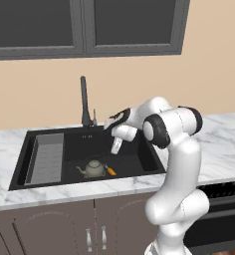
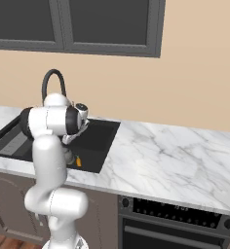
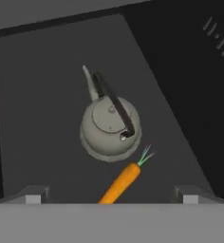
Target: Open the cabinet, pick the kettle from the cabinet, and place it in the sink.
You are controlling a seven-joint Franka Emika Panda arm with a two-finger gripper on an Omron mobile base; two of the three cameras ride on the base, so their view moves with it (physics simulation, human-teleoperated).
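Jaws: spread wide, nothing held; gripper is seen above the sink.
Left base view: kettle is set upright in the sink, carrot beside it.
Right base view: carrot is seen in the sink.
Hand view: kettle is seen below the fingertips.

No legible text, label, brand, number or sign appears on any surface. The sink carries small pale marks on the inner back wall of the basin, seen in the left base and hand views; they are too small and blurred to read. The oven front shows round knobs with no readable markings.
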